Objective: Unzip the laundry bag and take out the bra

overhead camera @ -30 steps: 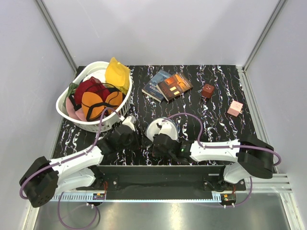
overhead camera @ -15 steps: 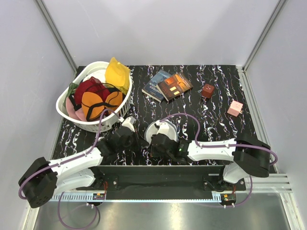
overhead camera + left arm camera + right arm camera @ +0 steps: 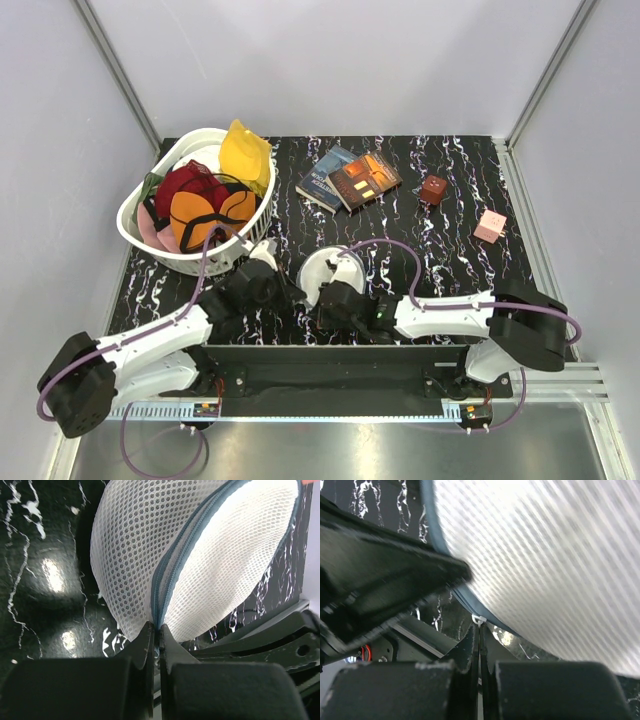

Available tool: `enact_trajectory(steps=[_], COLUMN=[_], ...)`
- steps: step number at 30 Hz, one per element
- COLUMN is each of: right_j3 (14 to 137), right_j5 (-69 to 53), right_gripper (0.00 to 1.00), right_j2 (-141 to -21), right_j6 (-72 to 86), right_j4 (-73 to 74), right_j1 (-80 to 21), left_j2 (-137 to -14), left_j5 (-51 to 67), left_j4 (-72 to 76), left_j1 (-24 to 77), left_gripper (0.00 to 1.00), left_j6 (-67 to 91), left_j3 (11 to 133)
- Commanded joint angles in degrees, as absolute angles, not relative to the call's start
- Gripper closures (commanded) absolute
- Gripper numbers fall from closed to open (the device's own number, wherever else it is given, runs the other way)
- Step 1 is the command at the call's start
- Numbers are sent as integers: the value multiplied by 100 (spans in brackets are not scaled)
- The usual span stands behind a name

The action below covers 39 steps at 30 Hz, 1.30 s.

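The white basket point(image 3: 200, 262) at the far left of the counter point(image 3: 450, 250) is holding an orange-cupped bra point(image 3: 210, 215), a red cloth point(image 3: 186, 180) and a yellow cloth point(image 3: 245, 155). The laundry bag point(image 3: 328, 270) is lying near the front edge, between both arms. Only the left wrist view is showing the left end effector point(image 3: 156, 629) pinching the bag at its grey zipper point(image 3: 175, 565). Only the right wrist view is showing the right end effector point(image 3: 479, 627) closed on the small white zipper pull point(image 3: 478, 618).
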<state>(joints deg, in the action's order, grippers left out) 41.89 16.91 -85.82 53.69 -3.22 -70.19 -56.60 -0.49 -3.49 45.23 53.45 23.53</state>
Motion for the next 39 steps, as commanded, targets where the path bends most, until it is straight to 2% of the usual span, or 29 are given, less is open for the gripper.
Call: enact_trajectory(steps=[1, 8, 18, 29, 39], right_j3=[3929, 3578, 3674, 3788, 4122], right_j5=[1793, 2100, 2496, 2251, 2215], right_gripper=[100, 100, 100, 100, 100], right_j2=[-8218, -7893, -7761, -7445, -7681], right_j6=[5520, 5669, 5493, 4774, 4333], right_j4=[-237, -88, 527, 721, 782], right_j1=[-7066, -7066, -6979, -5925, -5581], left_j2=[-5625, -5599, -4957, -4553, -4245], left_j5=[-247, -61, -202, 113, 439], left_j4=[-158, -184, -510, -659, -571], left_j1=[4263, 3982, 3806, 3806, 3832], left_gripper=[100, 100, 100, 100, 100], left_j6=[5212, 5133, 5115, 5098, 4966], left_j3=[2672, 2637, 2417, 2189, 2039])
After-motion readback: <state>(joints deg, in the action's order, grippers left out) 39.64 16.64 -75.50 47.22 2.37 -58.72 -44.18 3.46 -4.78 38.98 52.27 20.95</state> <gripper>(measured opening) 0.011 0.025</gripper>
